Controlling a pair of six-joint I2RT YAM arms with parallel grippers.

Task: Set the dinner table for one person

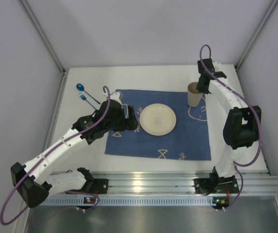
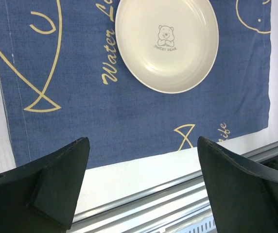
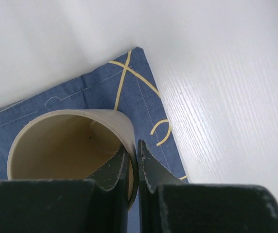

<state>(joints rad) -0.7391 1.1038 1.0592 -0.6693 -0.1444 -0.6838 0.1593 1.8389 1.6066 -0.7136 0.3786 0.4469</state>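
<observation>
The white dinner table carries a dark blue fish mat. A cream plate with a bear print lies on the mat's middle; it also shows in the left wrist view. My left gripper hovers open and empty just left of the plate. A beige cup stands on the mat's far right corner. My right gripper is shut on the cup rim, one finger inside, one outside. A blue spoon and blue fork lie on the table at the far left.
An aluminium rail runs along the table's near edge and shows in the left wrist view. Grey walls enclose the table on three sides. Bare white tabletop lies right of the cup.
</observation>
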